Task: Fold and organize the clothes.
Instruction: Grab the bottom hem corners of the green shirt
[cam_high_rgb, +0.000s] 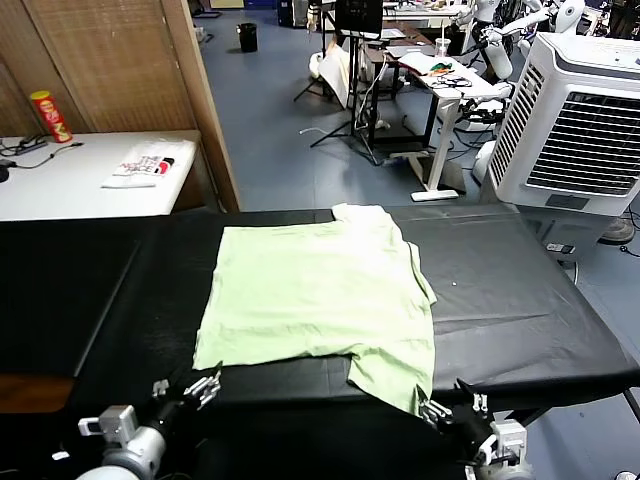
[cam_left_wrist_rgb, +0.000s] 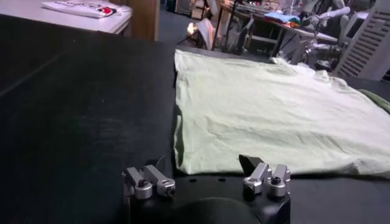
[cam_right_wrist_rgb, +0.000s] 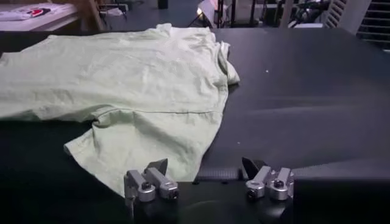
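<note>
1. A pale green shirt (cam_high_rgb: 315, 300) is spread flat on the black bench (cam_high_rgb: 520, 310), roughly midway between the bench's left and right edges.
2. One sleeve (cam_high_rgb: 395, 370) is laid out toward the near edge, its tip close to that edge; the other sleeve (cam_high_rgb: 362, 214) reaches the far edge.
3. The collar side of the shirt (seen as a folded seam line) is turned toward the bench's right edge.
4. The left gripper (cam_high_rgb: 186, 390) is held at the near edge, just beside the shirt's near left corner; its fingers (cam_left_wrist_rgb: 148, 181) are spread apart and nothing is touched by them.
5. The right gripper (cam_high_rgb: 452, 410) is held at the near edge, just beside the tip of the near sleeve; its fingers (cam_right_wrist_rgb: 268, 181) are spread as well, with nothing between them.
6. A white printed item (cam_high_rgb: 140, 166) and a red can (cam_high_rgb: 49, 116) are seen on a white table (cam_high_rgb: 70, 185) beyond the bench's far left corner.
</note>
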